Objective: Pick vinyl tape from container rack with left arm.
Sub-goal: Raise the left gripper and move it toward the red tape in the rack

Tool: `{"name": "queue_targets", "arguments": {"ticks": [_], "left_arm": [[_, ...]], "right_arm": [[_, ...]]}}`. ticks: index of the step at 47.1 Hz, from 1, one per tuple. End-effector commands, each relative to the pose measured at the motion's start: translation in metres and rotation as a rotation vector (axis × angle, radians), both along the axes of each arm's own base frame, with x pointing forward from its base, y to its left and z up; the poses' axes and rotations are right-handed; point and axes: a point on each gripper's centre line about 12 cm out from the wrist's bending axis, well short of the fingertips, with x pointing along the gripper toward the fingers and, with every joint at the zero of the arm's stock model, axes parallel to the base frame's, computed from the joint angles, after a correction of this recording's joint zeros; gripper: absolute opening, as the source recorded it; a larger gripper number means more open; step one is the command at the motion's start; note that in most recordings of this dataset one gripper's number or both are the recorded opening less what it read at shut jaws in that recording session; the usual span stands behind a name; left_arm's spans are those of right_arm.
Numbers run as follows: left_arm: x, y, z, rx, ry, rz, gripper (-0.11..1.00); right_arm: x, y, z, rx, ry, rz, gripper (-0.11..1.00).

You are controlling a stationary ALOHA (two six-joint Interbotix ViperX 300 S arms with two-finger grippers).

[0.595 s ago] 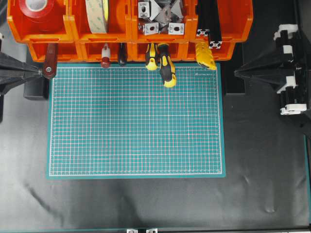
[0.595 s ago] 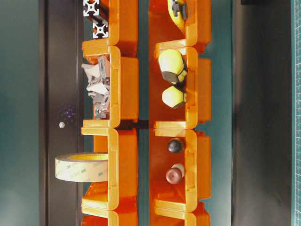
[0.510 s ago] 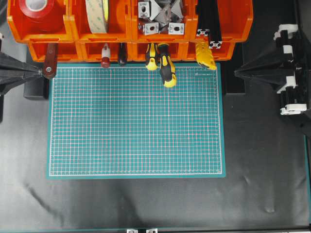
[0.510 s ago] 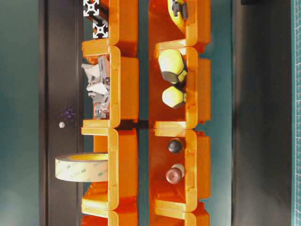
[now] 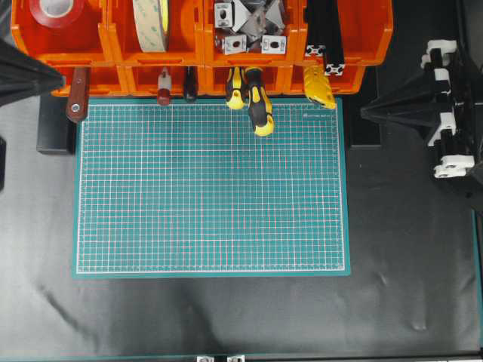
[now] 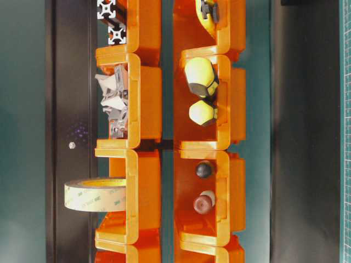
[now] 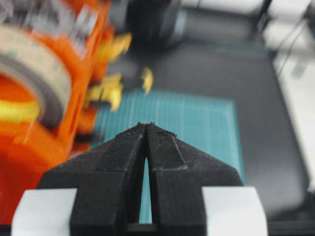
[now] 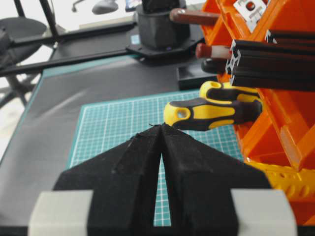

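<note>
The red vinyl tape (image 5: 56,11) lies flat in the top-left bin of the orange container rack (image 5: 202,56), its white core facing up. My black left gripper (image 5: 60,78) is shut and empty. Its pointed tip hovers at the rack's lower left corner, just below the tape's bin. In the left wrist view the shut tip (image 7: 146,124) points along the mat, with the rack (image 7: 19,162) blurred on the left; the vinyl tape is out of that view. My right gripper (image 5: 364,113) rests shut and empty, right of the mat.
A cream tape roll (image 5: 151,23) stands in the second bin, metal brackets (image 5: 249,26) and black extrusions (image 5: 324,34) in the others. Yellow-black screwdrivers (image 5: 259,105) and a brown-handled tool (image 5: 77,98) stick out over the green cutting mat (image 5: 211,185).
My left gripper has swung from beside the brown handle toward the rack's left end. The right arm shifted slightly. Nothing in the bins moved.
</note>
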Motion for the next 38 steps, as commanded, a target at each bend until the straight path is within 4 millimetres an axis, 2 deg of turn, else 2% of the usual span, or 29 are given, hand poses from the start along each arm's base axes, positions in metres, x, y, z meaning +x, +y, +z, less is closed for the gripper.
{"name": "queue_targets", "arguments": {"ticks": [1,9,16,21,25,29,38], "left_arm": [[0.003,0.01,0.032,0.01,0.076,0.044,0.0],[0.007,0.022,0.052,0.052,0.233,0.074,0.0],[0.01,0.029,0.054,0.118,0.41,0.043,0.0],[0.012,0.031,0.06,0.159,0.465,0.015,0.01],[0.015,0.033,0.062,0.182,0.486,0.003,0.06],[0.018,0.038,0.056,0.187,0.521,0.005,0.19],[0.023,0.047,0.051,0.187,0.575,0.019,0.74]], "right_arm": [[0.002,0.001,0.009,0.003,-0.021,0.006,0.0],[0.002,0.001,0.012,0.001,-0.032,0.006,0.0],[0.001,0.002,0.013,0.001,-0.038,0.007,0.0],[0.001,0.002,0.014,0.001,-0.041,0.009,0.0],[0.001,0.002,0.014,0.001,-0.043,0.01,0.0],[0.0,0.002,0.014,0.006,-0.04,0.011,0.0],[-0.005,0.003,0.018,0.002,-0.037,0.017,0.0]]}}
